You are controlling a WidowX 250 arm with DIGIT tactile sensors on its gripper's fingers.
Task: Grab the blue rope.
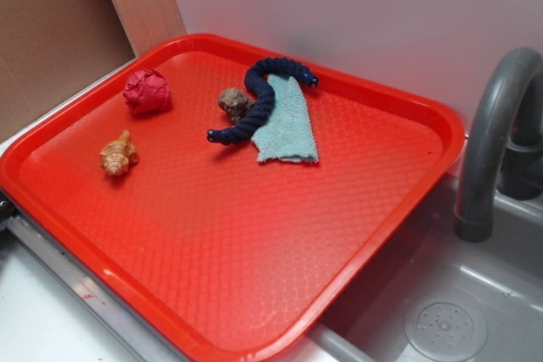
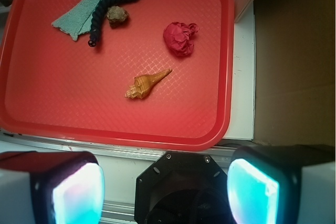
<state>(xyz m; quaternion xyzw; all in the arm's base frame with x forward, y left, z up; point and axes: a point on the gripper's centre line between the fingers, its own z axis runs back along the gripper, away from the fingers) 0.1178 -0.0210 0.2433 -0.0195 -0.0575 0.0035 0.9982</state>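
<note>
Red tray [image 1: 254,252]: plastic, textured floor, raised rim, sitting on a grey counter with its right corner over a sink [image 1: 441,311].

Contents, left to right as seen from the exterior view:

1. Shell [image 1: 118,156]: tan, spiral, pointed; lying on its side near the tray's left edge, clear of everything else.
2. Red paper ball [image 1: 146,91]: crumpled, toward the far left corner, just beyond the shell but apart from it.
3. Brown lump [image 1: 235,103]: small, rough, stone-like; sits against the left side of the rope's curve.
4. Blue rope [image 1: 259,99]: dark navy, thick, twisted, bent into a hook shape in the far middle of the tray. One end points near-left on the bare tray floor; the arc runs over the far edge of the cloth, the other end resting by the cloth's far right corner.
5. Cloth [image 1: 287,125]: light teal terry, flat, partly under the rope.

Right of tray: grey faucet [image 1: 492,133] arching over the sink.

Gripper [image 2: 165,187]: seen in the wrist view only, well back from the tray's near rim; fingers [image 2: 79,192] spread wide apart, nothing between them.
</note>
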